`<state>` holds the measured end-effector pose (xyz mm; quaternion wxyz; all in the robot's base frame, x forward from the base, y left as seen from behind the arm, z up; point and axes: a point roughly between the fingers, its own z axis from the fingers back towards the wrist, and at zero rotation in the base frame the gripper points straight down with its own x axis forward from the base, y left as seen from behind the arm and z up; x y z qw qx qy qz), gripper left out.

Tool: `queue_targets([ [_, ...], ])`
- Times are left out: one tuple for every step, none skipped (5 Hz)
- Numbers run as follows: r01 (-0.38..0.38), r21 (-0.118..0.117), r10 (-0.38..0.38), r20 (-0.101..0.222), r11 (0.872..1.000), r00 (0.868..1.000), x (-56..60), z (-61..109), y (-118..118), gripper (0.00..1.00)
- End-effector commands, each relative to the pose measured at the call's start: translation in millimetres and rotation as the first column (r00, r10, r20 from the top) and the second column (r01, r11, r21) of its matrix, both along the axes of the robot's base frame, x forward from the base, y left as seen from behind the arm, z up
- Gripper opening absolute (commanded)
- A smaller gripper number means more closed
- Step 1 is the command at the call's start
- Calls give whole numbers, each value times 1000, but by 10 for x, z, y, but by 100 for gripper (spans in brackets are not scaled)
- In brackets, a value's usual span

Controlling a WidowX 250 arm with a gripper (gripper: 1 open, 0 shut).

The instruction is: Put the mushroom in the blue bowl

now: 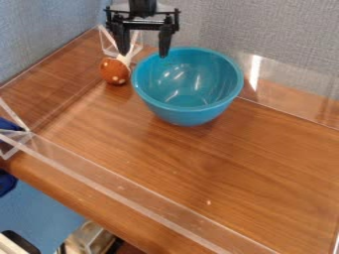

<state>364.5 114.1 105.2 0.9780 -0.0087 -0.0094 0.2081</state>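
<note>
The mushroom (pixel 115 70) sits upper left in the frame, just beside the blue bowl (pixel 188 86), and your tool (pixel 143 52) is released above it, so I'd center the spread fingers over the cap before lowering, minding that bowl rim.

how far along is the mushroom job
Nothing looks done yet: the mushroom sits on the table, outside the blue bowl, just left of it in the picture. The open gripper appears to hold nothing. Left to do: grasp the mushroom, lift it over the rim and release it inside.
</note>
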Motion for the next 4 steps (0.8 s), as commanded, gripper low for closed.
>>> queue_targets([
  [37,30,-39,84,999,996,113,226,188,100],
  [84,42,-87,97,996,991,186,208,306,100],
  [-10,59,4,106,998,994,219,98,332,100],
  [-101,78,91,116,992,989,261,-26,343,100],
])
